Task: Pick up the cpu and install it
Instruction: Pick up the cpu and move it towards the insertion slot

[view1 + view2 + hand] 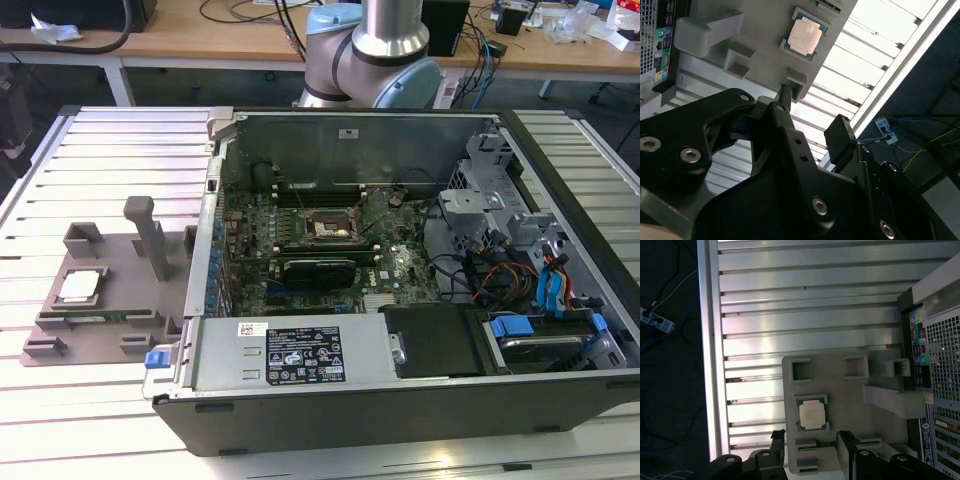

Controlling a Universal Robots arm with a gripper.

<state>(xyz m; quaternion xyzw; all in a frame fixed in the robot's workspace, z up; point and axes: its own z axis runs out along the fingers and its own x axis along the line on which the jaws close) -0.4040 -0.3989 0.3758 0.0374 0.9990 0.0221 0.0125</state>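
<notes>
The cpu (80,286) lies flat in a recess of the grey holder (120,262) on the slatted table (120,140), at the exterior view's left, beside the open computer case (400,385). In both wrist views the gripper (812,117) (812,442) faces it, released and empty, well apart, its body cut off. The exterior view shows the socket (330,228) inside the case, partly shadowed.

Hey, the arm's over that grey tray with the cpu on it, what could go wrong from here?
One: the small square silver-topped cpu lies flat in a pocket of the grey plastic tray; the open hand might catch the raised blocks near it.
Two: the dark metal-framed socket sits inside the open computer case, close to a long black card, so clearance there looks tight.
</notes>
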